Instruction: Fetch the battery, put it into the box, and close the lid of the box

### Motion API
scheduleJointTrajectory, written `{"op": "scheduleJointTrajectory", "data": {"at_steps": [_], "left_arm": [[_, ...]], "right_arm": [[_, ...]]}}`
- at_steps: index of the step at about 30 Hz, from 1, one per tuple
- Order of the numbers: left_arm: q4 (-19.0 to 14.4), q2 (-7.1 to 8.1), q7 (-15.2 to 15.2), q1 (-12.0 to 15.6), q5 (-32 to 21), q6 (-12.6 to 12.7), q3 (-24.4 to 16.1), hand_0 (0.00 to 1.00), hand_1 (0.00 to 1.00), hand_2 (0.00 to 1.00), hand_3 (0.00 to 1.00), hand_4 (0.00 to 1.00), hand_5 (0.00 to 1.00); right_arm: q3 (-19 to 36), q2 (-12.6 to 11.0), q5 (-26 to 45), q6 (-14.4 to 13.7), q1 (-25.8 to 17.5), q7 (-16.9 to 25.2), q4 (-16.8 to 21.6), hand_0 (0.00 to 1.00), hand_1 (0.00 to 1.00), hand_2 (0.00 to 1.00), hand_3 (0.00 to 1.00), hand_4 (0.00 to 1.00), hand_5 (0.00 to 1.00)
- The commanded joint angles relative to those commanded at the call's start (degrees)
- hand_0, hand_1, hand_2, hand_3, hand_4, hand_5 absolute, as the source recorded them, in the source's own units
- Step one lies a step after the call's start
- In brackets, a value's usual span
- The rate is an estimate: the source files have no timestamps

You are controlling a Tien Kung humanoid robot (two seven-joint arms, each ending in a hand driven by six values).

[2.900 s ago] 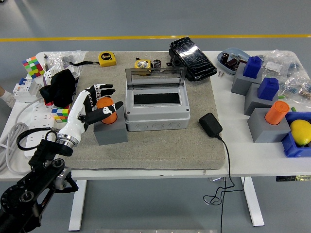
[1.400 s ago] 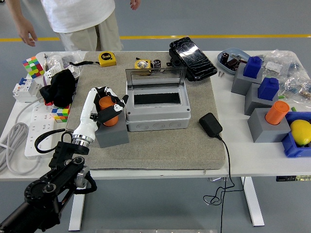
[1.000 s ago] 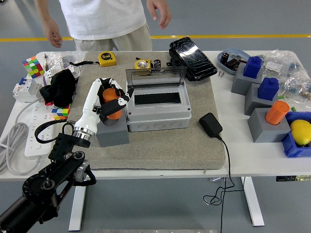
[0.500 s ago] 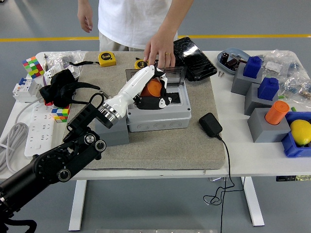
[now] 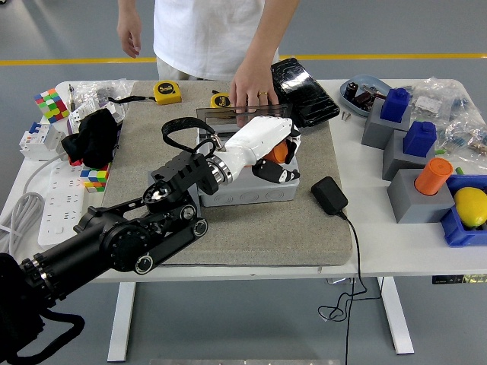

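Observation:
My left hand (image 5: 275, 154) is shut on an orange battery (image 5: 279, 152) and holds it over the right part of the open grey box (image 5: 247, 185). The box stands mid-table on a grey mat (image 5: 251, 220), its clear lid (image 5: 243, 114) raised at the back. A person's hand (image 5: 253, 90) rests on the top edge of the lid. My left arm covers most of the box's inside and the grey holder block the battery came from. My right arm is out of view.
A black adapter (image 5: 330, 195) with a cable lies right of the box. Grey blocks with blue and orange cylinders (image 5: 434, 176) stand at the right. Tape measures (image 5: 168, 92), a black case (image 5: 303, 91), puzzle cubes (image 5: 50, 103) and a power strip sit around the mat.
My left hand lifted the orange battery out of its grey block and carried it right, over the box. A person walked up and put a hand on the lid.

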Motion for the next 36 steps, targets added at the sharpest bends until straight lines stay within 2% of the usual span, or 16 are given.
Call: {"op": "scheduleJointTrajectory", "data": {"at_steps": [8,9,10,15,16,21,22,29,33,34,36], "left_arm": [[6.35,0.00,0.24,-3.06,-0.10,0.67,1.32,0.088,0.109,0.161,0.252,0.986,0.002],[6.70,0.00,0.09,-3.24,-0.32,0.75,1.46,0.088,0.109,0.161,0.252,0.986,0.002],[6.96,0.00,-0.07,-3.36,-0.64,0.80,1.58,0.180,0.204,0.233,0.314,0.998,0.002],[7.47,0.00,-1.69,-3.53,-2.13,1.01,1.90,0.180,0.204,0.233,0.314,0.998,0.002],[7.45,0.00,-2.02,-3.48,-2.16,1.10,1.94,0.464,0.513,0.482,0.604,0.998,0.005],[7.35,0.00,-3.12,-3.28,-2.63,1.14,2.03,0.464,0.513,0.482,0.604,0.998,0.005],[7.31,0.00,-3.11,-3.26,-2.72,1.10,2.03,0.644,0.644,0.630,0.713,0.998,0.019],[7.17,0.00,-3.16,-2.97,-2.74,1.05,2.04,0.658,0.652,0.631,0.719,0.998,0.027],[5.85,0.00,-3.58,-2.40,-2.69,1.23,1.38,0.658,0.652,0.631,0.719,0.998,0.027],[5.25,0.00,-3.90,-2.26,-2.76,1.48,1.09,0.519,0.590,0.545,0.701,0.998,0.051],[3.91,0.00,-4.86,-1.96,-3.11,2.17,0.45,0.519,0.590,0.545,0.701,0.998,0.051]], "right_arm": [[-0.30,0.11,0.04,0.01,-0.15,0.02,0.05,0.568,0.595,0.572,0.544,0.917,0.481],[-0.26,0.11,-0.03,0.00,-0.13,0.03,0.07,0.568,0.595,0.572,0.544,0.917,0.481],[-0.26,0.11,-0.06,-0.01,-0.10,0.05,0.09,0.568,0.595,0.571,0.544,0.917,0.481],[-0.04,0.12,-0.30,-0.05,0.08,0.07,0.18,0.568,0.595,0.571,0.544,0.917,0.481],[-0.05,0.12,-0.30,-0.04,0.08,0.06,0.18,0.567,0.595,0.572,0.544,0.917,0.481],[-0.01,0.08,-0.26,-0.06,0.03,0.05,0.17,0.567,0.595,0.572,0.544,0.917,0.481],[-0.03,0.08,-0.24,-0.05,0.02,0.05,0.16,0.567,0.595,0.572,0.544,0.917,0.482],[0.07,0.14,-0.40,-0.04,0.07,0.10,0.21,0.566,0.595,0.571,0.544,0.917,0.481],[0.18,0.14,-0.47,-0.06,0.06,0.12,0.22,0.566,0.595,0.571,0.544,0.917,0.481],[0.13,0.13,-0.46,-0.05,0.08,0.11,0.21,0.567,0.595,0.571,0.544,0.917,0.481],[0.14,0.15,-0.39,-0.05,0.02,0.10,0.18,0.567,0.595,0.571,0.544,0.917,0.481]]}}
